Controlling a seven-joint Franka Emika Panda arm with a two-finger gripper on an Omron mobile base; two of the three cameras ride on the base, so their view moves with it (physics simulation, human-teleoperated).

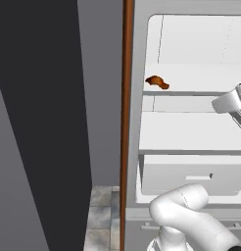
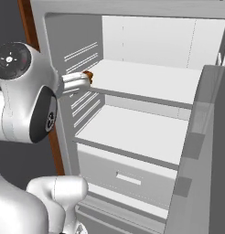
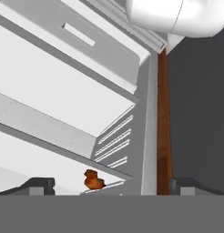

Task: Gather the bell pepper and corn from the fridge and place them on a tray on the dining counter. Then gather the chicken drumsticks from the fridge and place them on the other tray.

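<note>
Fingers (image 3: 38, 185) apart, nothing held – hand view: drumstick (image 3: 93, 179) between; left base: whole on fridge (image 1: 191, 142) shelf.

The white arm rises from the base, bends at a rounded elbow and reaches forward at mid height. Its hand (image 3: 111, 185) is rolled over, so the hand view looks upside down. The two dark fingertips (image 3: 38, 184) stand wide apart, with nothing gripped between them.

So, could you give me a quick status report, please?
Gripper open, empty. One chicken drumstick on fridge shelf, left end. Nothing in the way.
</note>
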